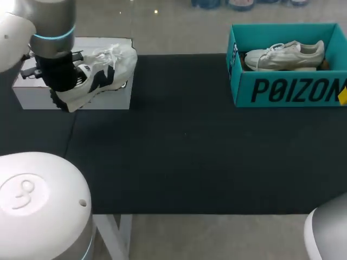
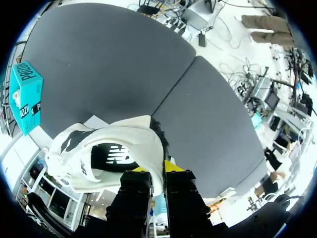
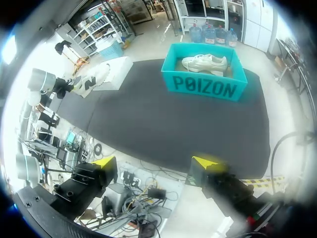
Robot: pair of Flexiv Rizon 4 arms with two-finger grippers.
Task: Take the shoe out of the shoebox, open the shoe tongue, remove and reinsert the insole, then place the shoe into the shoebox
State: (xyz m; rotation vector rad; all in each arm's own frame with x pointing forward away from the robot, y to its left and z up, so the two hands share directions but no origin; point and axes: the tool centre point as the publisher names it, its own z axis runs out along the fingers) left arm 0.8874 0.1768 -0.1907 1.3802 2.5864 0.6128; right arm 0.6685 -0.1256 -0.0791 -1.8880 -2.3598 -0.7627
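Left wrist view: left gripper (image 2: 157, 171) pinches white shoe (image 2: 89, 148) above table (image 1: 190, 151) far-left corner; right gripper (image 3: 156, 163) spread.

Black logo patch and black sole tread on the white fabric sneaker (image 1: 105, 67). Mostly white over the rectangular cardboard shoebox (image 1: 32, 95). Large black lettering across the teal open cardboard box (image 1: 287, 89). Cream throughout on the low-top lace-up sneaker (image 1: 284, 56). Matte black over the cloth-covered counter (image 1: 190, 157). Bright yellow tips on the black left claw (image 2: 157, 168) and the black right claw (image 3: 156, 162).
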